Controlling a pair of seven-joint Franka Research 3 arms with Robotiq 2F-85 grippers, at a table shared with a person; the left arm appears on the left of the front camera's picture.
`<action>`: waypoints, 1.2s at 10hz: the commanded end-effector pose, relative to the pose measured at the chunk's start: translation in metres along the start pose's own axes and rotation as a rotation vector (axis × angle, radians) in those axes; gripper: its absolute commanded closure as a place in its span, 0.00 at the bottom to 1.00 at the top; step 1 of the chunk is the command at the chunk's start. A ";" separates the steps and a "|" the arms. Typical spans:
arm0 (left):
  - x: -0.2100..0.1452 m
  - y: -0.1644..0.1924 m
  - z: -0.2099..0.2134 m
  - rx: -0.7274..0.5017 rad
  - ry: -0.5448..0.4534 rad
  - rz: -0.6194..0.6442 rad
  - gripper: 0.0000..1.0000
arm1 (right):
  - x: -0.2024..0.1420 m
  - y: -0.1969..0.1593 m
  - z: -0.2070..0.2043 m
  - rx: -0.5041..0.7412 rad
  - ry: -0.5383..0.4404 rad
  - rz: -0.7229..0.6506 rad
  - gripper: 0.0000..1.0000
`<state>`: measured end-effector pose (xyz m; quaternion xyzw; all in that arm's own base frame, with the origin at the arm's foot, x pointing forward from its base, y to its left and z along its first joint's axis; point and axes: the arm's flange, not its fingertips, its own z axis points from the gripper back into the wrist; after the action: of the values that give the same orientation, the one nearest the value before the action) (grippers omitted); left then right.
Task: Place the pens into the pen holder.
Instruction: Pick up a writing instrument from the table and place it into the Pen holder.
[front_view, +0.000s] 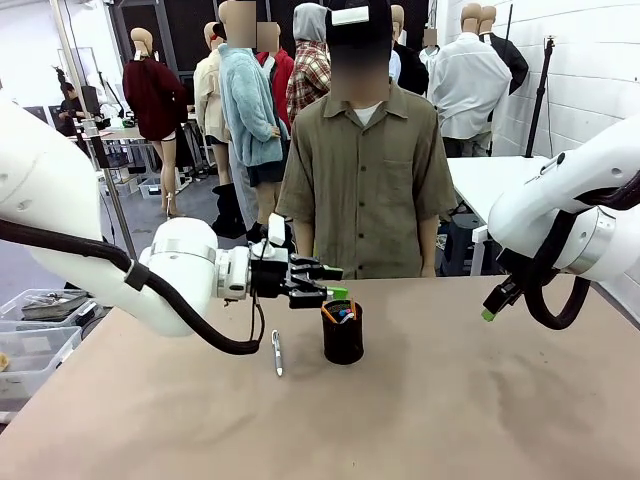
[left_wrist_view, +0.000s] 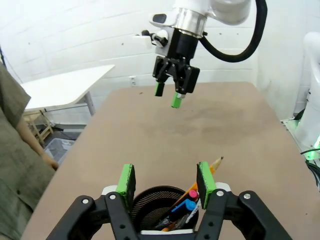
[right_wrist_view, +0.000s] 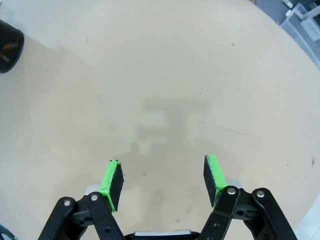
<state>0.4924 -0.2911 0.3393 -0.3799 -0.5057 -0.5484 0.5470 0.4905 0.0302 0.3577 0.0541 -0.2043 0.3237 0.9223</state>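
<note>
Pen holder (front_view: 343, 340) just below left tool (front_view: 337, 282)

This looks like a robot lab. White robot arms (front_view: 185, 280) hang over a brown table (front_view: 450, 420). A white brick wall (front_view: 585, 70) is at 2 o'clock, plastic boxes (front_view: 35, 345) at 9 o'clock.

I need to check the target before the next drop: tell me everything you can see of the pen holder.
The pen holder is a small black wire-mesh cylinder, open-topped, standing upright on the table near its middle. Pens stick out of it, an orange-yellow pencil leaning on the rim. The open left gripper hangs just above its mouth, apparently clear of it.
</note>
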 end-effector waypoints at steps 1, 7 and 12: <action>0.035 -0.013 0.038 0.128 0.042 -0.028 0.35 | -0.005 -0.002 -0.003 0.008 -0.021 0.005 0.19; 0.129 -0.039 0.145 0.407 0.496 0.202 0.35 | -0.005 -0.002 -0.003 0.008 -0.021 0.005 0.19; 0.136 -0.017 0.160 0.621 0.929 0.633 0.35 | -0.005 -0.002 -0.003 0.008 -0.021 0.005 0.19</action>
<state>0.4331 -0.1097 0.3769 -0.0450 -0.2642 -0.3320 0.9044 0.4905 0.0298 0.3577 0.0541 -0.2043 0.3233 0.9224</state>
